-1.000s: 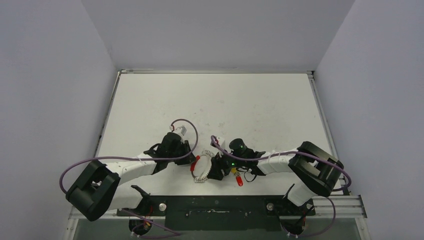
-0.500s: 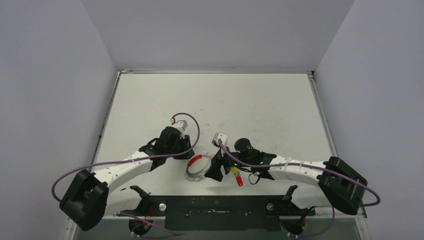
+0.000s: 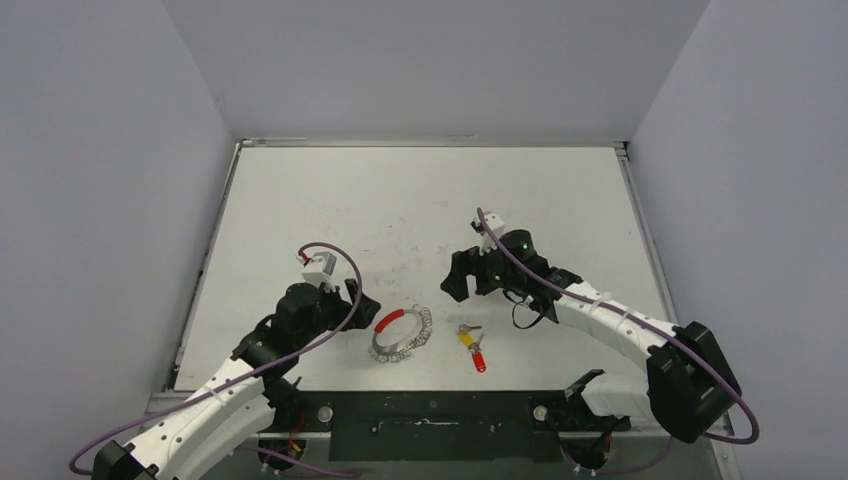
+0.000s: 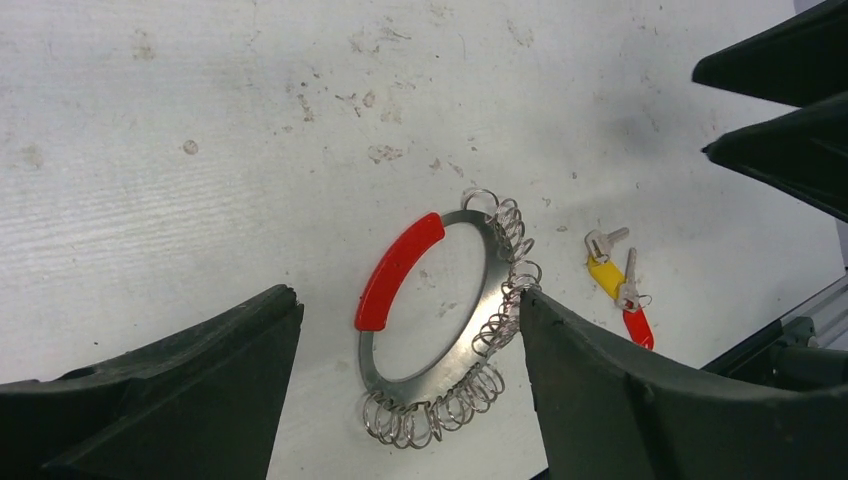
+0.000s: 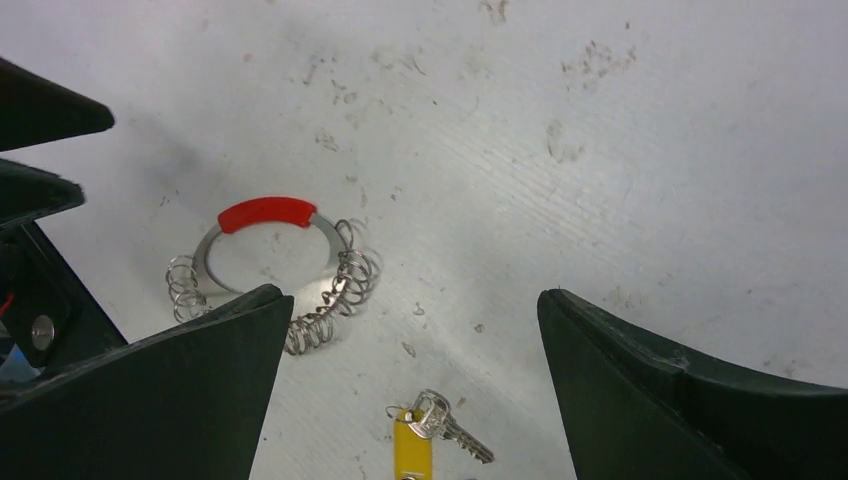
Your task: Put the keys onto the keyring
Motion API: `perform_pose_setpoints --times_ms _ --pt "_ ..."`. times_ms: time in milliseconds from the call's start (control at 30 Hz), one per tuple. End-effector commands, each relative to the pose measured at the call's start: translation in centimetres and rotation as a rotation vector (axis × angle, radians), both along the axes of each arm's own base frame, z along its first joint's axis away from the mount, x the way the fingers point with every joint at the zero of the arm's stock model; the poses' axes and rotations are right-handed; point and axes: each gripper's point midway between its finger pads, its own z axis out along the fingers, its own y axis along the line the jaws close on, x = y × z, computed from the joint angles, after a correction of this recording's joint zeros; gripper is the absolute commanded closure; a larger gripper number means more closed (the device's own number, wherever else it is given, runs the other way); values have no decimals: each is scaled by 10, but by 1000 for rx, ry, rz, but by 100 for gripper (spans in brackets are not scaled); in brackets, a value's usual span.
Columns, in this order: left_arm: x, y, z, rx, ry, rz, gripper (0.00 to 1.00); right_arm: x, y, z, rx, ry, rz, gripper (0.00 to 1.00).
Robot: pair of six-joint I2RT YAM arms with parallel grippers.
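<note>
From above, the keyring [image 3: 391, 320] lies flat on the table [image 3: 330, 200] close to the near edge, between the two arms, and the keys [image 3: 471, 345] lie just beside it on its right with a strip of bare table between, so no key is on the ring yet. The left gripper [image 3: 366, 305] hangs just left of the ring and the right gripper [image 3: 456, 282] is a little beyond the keys; neither holds anything. The plastic heads' long axis runs roughly from far to near and leans slightly right at the near end. I judge the step in hand to be a fresh approach before grasping. In the left wrist view the jaws stand wide apart with the ring between them, its red sleeve [image 4: 398, 270] on the left arc and the wire coils on the right and lower arc. The yellow-headed key [image 4: 603, 275] shows its silver blade pointing right, roughly along the near edge, and the red-headed key [image 4: 637, 325] shows its blade pointing away from that edge, heads toward it. In the right wrist view the jaws are also wide apart and empty, and only the yellow head is visible at the bottom edge. The next move probably calls for a pinch on a key's plastic head while the other arm steadies the ring; where the ring opens I cannot tell.
</note>
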Motion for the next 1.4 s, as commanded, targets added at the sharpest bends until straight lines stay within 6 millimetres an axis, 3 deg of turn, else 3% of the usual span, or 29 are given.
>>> perform_pose_setpoints --times_ms 0,100,300,500,933,1033,1200,1367 --pt "-4 1 1 -86 18 43 23 -10 -1 -28 14 198 -20 0" --pt "-7 -5 -3 -132 53 38 26 -17 6 -36 58 238 8 0" --pt "-10 -36 -10 -237 151 -46 40 -31 27 -45 143 304 108 0" --pt "-9 -63 -19 -189 247 -135 49 -37 44 -54 166 352 176 11" --pt "-10 -57 -67 -5 374 -73 55 -48 81 -77 148 423 267 31" --pt "-12 -49 -82 38 413 -39 57 -56 89 -70 180 432 302 40" --pt "-16 -38 -104 102 469 10 65 -67 99 -38 284 406 348 57" --pt "-19 -33 -120 140 510 25 73 -85 110 -3 384 381 459 60"
